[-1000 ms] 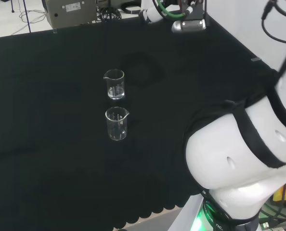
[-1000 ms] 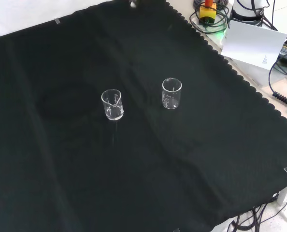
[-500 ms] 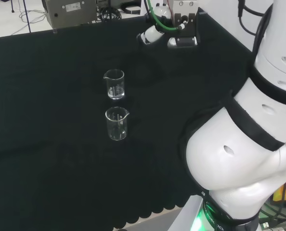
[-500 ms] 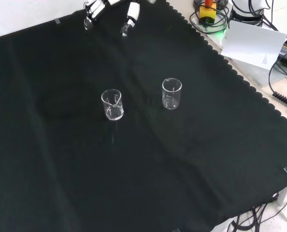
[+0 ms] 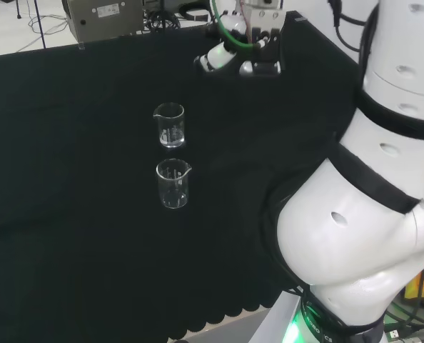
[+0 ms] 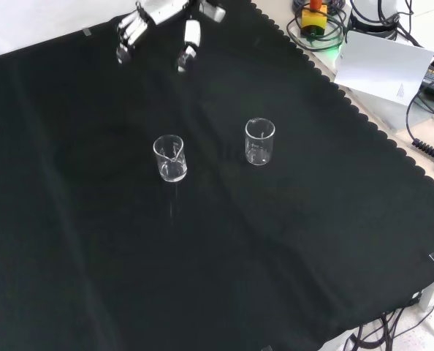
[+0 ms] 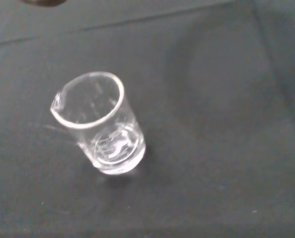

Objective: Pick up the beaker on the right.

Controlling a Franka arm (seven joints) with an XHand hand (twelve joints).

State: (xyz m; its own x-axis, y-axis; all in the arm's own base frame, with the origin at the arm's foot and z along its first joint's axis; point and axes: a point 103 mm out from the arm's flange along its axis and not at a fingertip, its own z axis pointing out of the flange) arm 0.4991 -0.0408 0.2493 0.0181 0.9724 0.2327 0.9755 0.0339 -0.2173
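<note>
Two clear glass beakers stand upright and apart on the black-clothed counter (image 6: 290, 241). In the front view one beaker (image 6: 260, 141) is at centre right and the other beaker (image 6: 169, 158) to its left; the left one holds a little clear liquid, the right one looks empty. The hand (image 6: 158, 13) hangs above the far edge, fingers (image 6: 126, 33) spread and relaxed, holding nothing, partly cut off by the frame. The wrist view shows one spouted beaker (image 7: 100, 124) close up; which one is unclear.

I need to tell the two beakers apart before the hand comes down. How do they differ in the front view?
The left beaker stands nearer the camera; the right beaker stands farther back. The left beaker's spout faces the camera; the right beaker's sits on the far rim. The left beaker looks slightly shorter and wider. The left beaker holds a little clear liquid; the right one looks empty. Both are clear glass, upright, apart on the black cloth, untouched by the hand.
</note>
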